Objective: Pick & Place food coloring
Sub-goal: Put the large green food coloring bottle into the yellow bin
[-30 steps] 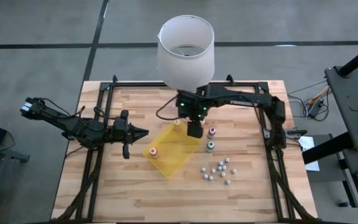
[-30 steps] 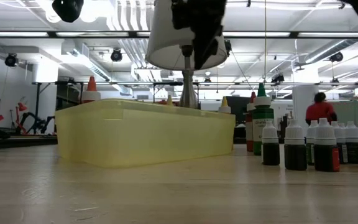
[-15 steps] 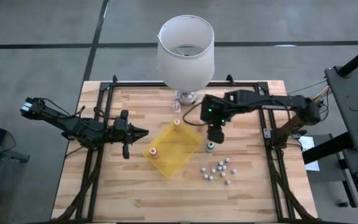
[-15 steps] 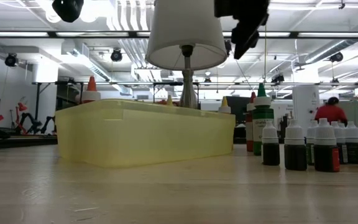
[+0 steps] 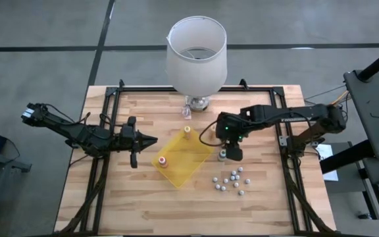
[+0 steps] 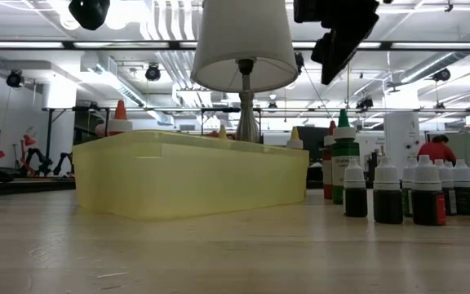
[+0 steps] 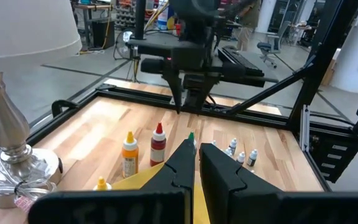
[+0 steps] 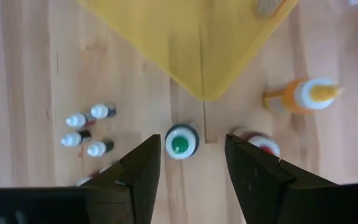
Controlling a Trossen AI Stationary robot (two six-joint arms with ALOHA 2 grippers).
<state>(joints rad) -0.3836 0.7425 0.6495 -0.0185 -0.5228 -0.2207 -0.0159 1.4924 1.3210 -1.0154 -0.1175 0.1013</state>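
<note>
Above the bench (image 5: 143, 197), right pincer (image 8: 188, 163) is held parted over the green-capped food coloring bottle (image 8: 180, 142), nothing grasped | bottle is seen upright just off the yellow tray (image 5: 189, 161) corner | left pincer (image 5: 151, 140) is kept clenched, idle at tray's left.

Four food coloring (image 8: 180, 142), eleven-odd vials (image 5: 233, 176), one tray (image 5: 189, 158), one lamp (image 5: 196, 49).

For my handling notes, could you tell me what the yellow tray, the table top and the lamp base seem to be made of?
Yellow tray: probably translucent plastic, since light glows through its walls.
Table top: wood, apparently butcher block, with visible strips and grain and a matte finish.
Lamp base: likely polished metal, silvery with bright reflections, though plated plastic cannot be ruled out.
</note>
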